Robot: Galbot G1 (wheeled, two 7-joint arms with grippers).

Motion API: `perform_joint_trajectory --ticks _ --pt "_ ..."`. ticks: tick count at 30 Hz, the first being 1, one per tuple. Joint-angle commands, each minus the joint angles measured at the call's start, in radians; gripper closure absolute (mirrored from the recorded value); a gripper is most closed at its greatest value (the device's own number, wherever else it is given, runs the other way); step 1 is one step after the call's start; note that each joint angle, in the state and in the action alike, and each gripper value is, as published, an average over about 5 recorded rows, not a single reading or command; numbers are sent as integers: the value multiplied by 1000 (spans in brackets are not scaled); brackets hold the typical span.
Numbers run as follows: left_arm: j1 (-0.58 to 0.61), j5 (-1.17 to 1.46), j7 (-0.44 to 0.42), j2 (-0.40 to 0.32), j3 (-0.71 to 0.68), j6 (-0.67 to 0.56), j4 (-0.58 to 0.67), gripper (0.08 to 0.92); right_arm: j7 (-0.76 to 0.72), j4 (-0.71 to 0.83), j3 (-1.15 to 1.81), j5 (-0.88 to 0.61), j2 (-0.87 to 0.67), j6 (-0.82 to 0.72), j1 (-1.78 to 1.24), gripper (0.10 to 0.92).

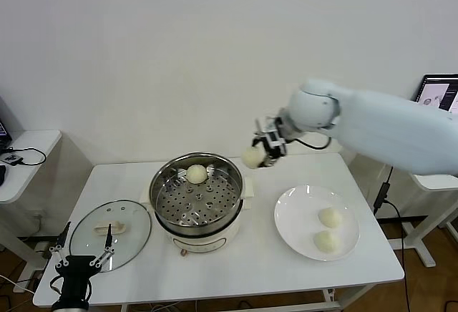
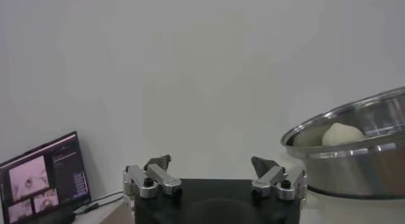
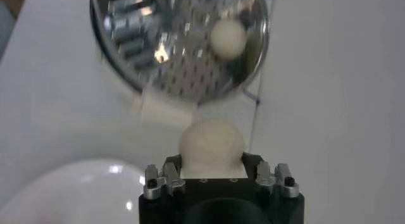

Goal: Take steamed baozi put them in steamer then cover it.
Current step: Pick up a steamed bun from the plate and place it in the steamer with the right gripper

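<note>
The right gripper [image 1: 262, 151], closed on one steamed baozi [image 1: 253, 157], hangs just past the steamer [image 1: 196, 199] rim at its two o'clock. The open tray lies toward eight o'clock from the bun, holding one baozi [image 1: 197, 174] at twelve o'clock. Two more wait on the white plate [image 1: 292, 227]. The left gripper [image 1: 79, 260] idles wide open beside the cover [image 1: 109, 232].

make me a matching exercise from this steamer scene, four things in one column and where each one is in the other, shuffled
Things:
1. round clear glass lid
2. cream-white bun in the right gripper
3. flat white plate
4. shiny round steel steamer

Places:
A. table centre, one bun on its perforated tray
B. lifted in the air beside the steamer's rim
C. flat on the table's left part, near the open left gripper
D. table's right part, carrying two buns

Pairs: 1-C, 2-B, 3-D, 4-A
</note>
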State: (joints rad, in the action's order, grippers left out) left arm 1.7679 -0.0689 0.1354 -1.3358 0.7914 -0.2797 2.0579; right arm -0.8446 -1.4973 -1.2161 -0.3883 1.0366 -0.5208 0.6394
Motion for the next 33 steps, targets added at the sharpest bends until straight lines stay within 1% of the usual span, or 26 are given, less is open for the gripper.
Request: perform_joint_trajectory --ticks 1,6,14,33 --pt "4 0 0 -2 18 -3 3 177 101 173 -14 -102 310 -124 -80 414" --pt "9 0 0 -4 32 -5 5 177 111 265 -3 -68 390 -134 -185 414" --pt "10 -2 0 -8 33 -11 -3 177 136 320 7 -60 461 -138 -255 415" --pt "22 -4 4 -12 34 -22 4 177 162 419 26 -44 529 -125 -287 414"
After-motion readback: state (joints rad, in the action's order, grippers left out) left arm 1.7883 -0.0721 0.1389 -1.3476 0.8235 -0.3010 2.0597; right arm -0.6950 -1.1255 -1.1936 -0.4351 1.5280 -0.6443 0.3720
